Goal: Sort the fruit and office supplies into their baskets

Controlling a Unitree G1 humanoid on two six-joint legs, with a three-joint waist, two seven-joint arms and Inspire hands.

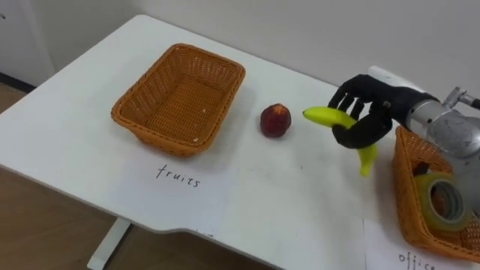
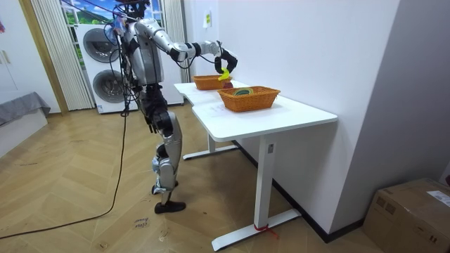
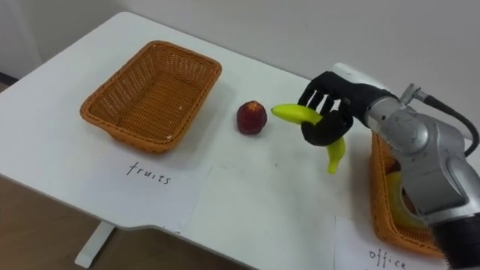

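Observation:
My right hand [image 1: 362,114] [image 3: 330,109] is shut on a yellow banana [image 1: 328,116] [image 3: 296,113] and holds it above the white table [image 1: 285,195], between the two baskets. A red apple [image 1: 275,120] [image 3: 252,118] lies on the table just left of the banana. The empty wicker fruit basket [image 1: 180,97] [image 3: 154,94] stands at the left, above a paper label. At the right edge stands the office basket [image 1: 411,195] [image 3: 381,202] with a roll of tape [image 1: 444,201] inside. In the room view the right hand [image 2: 226,63] holds the banana [image 2: 223,74] over the table.
A paper sheet with a handwritten label [image 1: 178,177] lies in front of the fruit basket, and another [image 1: 417,259] by the office basket. The table's front edge [image 1: 150,225] runs close below. A white wall backs the table. I stand at the table's long side in the room view.

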